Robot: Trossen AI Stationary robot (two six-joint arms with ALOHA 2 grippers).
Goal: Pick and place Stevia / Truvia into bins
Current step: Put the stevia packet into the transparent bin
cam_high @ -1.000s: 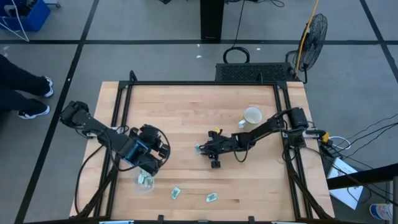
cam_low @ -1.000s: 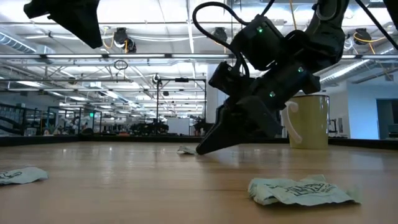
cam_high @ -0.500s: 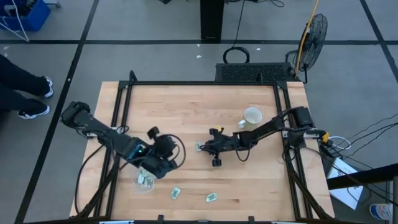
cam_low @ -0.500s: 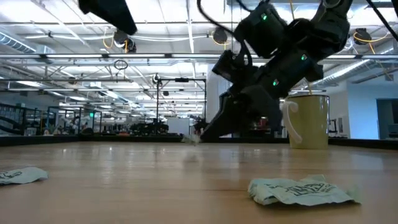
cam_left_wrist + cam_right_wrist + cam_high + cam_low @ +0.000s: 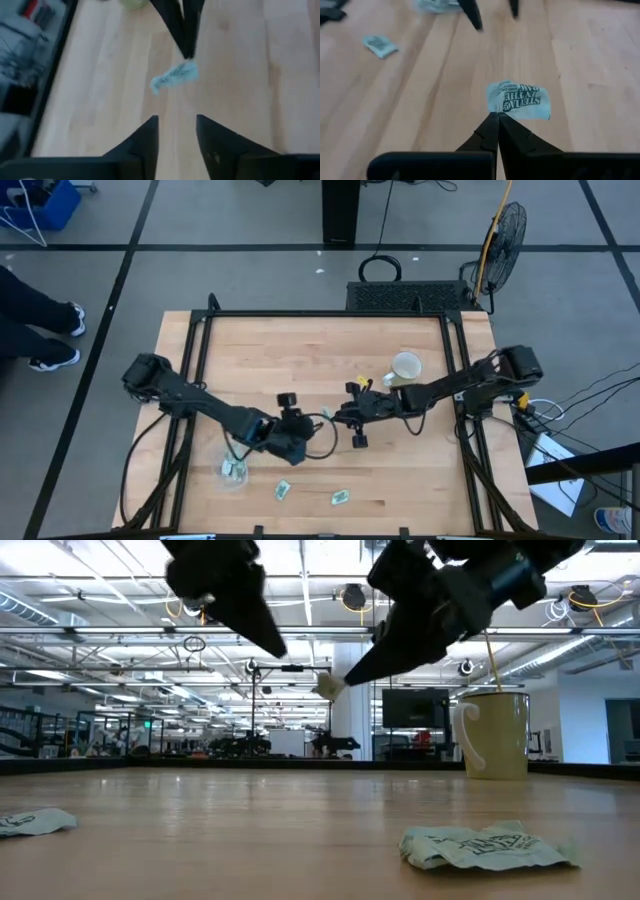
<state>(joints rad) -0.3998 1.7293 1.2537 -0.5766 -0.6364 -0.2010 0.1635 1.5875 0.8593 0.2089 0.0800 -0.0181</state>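
Note:
My right gripper (image 5: 331,416) is shut on one pale green-and-white Stevia packet (image 5: 519,100) and holds it above the table's middle; the low view also shows that packet (image 5: 327,687) in the air. My left gripper (image 5: 310,427) is open and points at the held packet (image 5: 175,77) from the table's left, its fingers (image 5: 150,136) short of it. The clear bin (image 5: 233,472) stands near the table's near-left part with packets inside. Two loose packets (image 5: 283,490) (image 5: 341,498) lie flat near the near edge. My right gripper pinches the packet by one edge (image 5: 496,109) between its two fingertips. In the low view the fingers (image 5: 375,660) slant downward toward the packet. The packet is lifted clear of the table and sticks out beyond the fingertips.
A cream mug (image 5: 406,366) stands on the table's right part, behind the right arm; it also shows in the low view (image 5: 497,735). Crumpled packets (image 5: 490,845) (image 5: 35,822) lie close to the low camera. Black rails (image 5: 190,360) run along the table's sides.
My right gripper has raised the packet from the table surface clear into the air and drawn back slightly toward the table's right. My left gripper has swung from above the bin toward the table's middle, up to the held packet.

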